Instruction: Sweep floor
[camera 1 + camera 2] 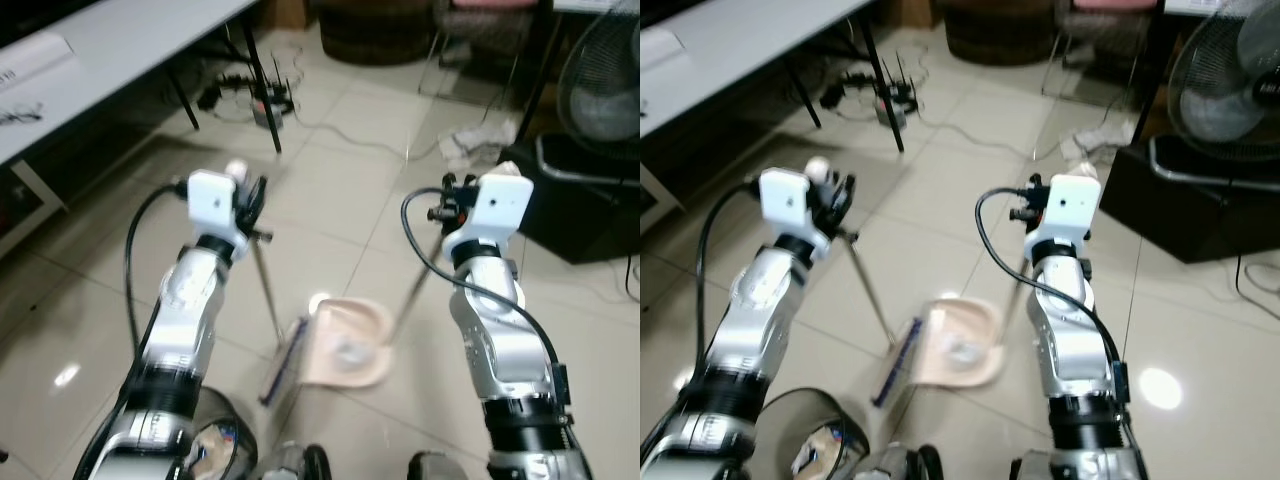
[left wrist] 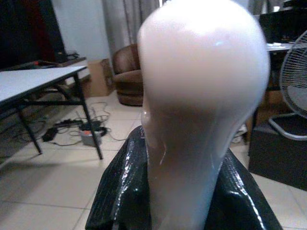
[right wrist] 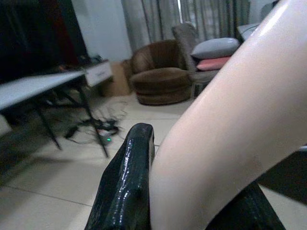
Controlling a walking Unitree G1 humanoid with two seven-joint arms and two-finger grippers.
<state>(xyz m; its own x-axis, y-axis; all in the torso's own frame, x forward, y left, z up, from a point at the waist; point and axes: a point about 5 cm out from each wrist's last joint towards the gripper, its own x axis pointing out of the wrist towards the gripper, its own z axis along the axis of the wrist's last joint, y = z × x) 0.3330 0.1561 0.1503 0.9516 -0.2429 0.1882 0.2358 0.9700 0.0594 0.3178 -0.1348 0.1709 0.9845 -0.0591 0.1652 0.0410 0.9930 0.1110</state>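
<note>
Tiled floor [image 1: 330, 215] carries all items. A white bench [image 1: 120, 40] stands far left, cables and a router beneath it; a fan [image 1: 1225, 95] on a black box stands far right. A bin [image 1: 805, 440] sits near left, beside the robot's feet.

Left arm is raised at centre-left. The left gripper [image 1: 250, 200] has its jaws closed around the pale rounded top of the broom handle [image 2: 201, 96]; the thin metal shaft slopes down and right to the broom head [image 1: 283, 360], which lies on the floor touching the left edge of the dustpan.

Right gripper [image 1: 450, 205], centre-right, has its jaws clamped on the pale dustpan handle [image 3: 230, 139]; its shaft slopes down and left to the pink dustpan [image 1: 345, 345], flat on the floor between the arms. A small light object inside is possibly debris; blur prevents confirmation.
</note>
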